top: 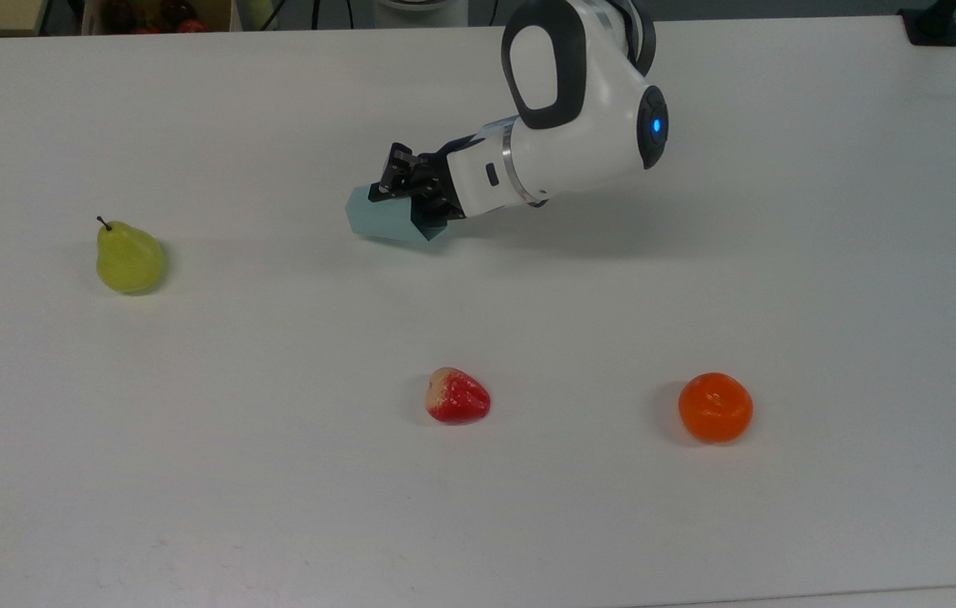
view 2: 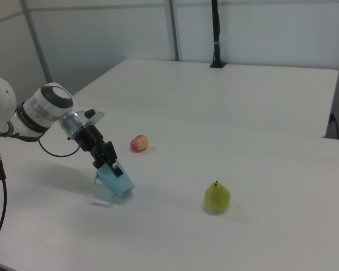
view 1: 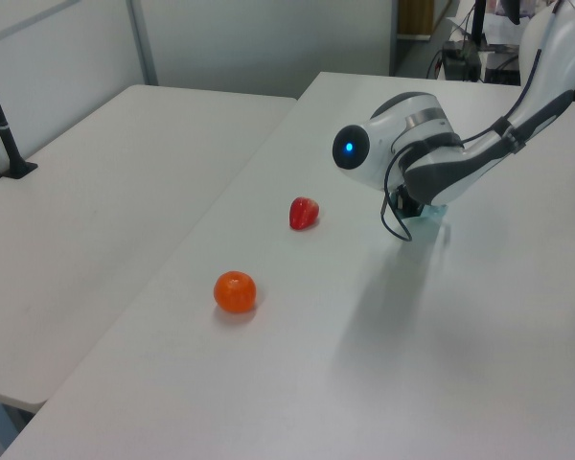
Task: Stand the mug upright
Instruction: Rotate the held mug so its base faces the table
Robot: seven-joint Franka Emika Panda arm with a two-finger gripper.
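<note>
The pale blue-teal faceted mug (top: 382, 221) is tilted at the middle back of the white table, its rim end raised. In the right view the mug (view 2: 115, 184) leans with its base end low by the table and its rim up toward the arm. My gripper (top: 400, 189) is shut on the mug's rim wall, reaching in from the top view's right. The right view has the gripper (view 2: 109, 164) clamped at the mug's upper edge. In the left view just a sliver of the mug (view 1: 432, 210) peeks out behind the arm.
A green pear (top: 129, 259) stands at the top view's left. A red strawberry-like fruit (top: 458, 396) and an orange (top: 715, 408) lie nearer the front edge. Boxes sit beyond the table's (top: 191, 507) far left corner.
</note>
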